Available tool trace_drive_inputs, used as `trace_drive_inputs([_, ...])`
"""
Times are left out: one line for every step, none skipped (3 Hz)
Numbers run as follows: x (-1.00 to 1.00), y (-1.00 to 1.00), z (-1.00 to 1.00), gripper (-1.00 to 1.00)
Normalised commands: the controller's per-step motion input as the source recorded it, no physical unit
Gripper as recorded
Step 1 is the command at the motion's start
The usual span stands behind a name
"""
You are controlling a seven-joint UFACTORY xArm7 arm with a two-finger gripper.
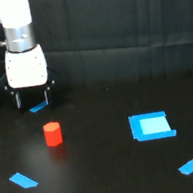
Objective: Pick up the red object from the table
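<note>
Pincer (32, 98) spread and empty, above table (108, 183), red object (53, 134) standing near below

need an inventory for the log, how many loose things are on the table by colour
Red: 1, the small red short block
Blue: 0, the large flat blue square piece, the flat blue strip at lower left, the blue rounded piece at lower right, the small blue piece below the gripper are all tape stuck to the table
Total: 1

I see a dim, soft-focus scene: the black table (108, 183) swallows most light, showing only a faint sheen. The white arm housing (25, 67) above it glares, nearly blown out, and edges everywhere look blurred.
</note>
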Motion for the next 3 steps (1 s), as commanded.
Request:
trace_drive_inputs([0.45,-0.94,-0.27,1.0])
trace_drive_inputs([0.35,-0.93,-0.15,1.0])
trace_drive_inputs([0.3,-0.83,-0.14,0.97])
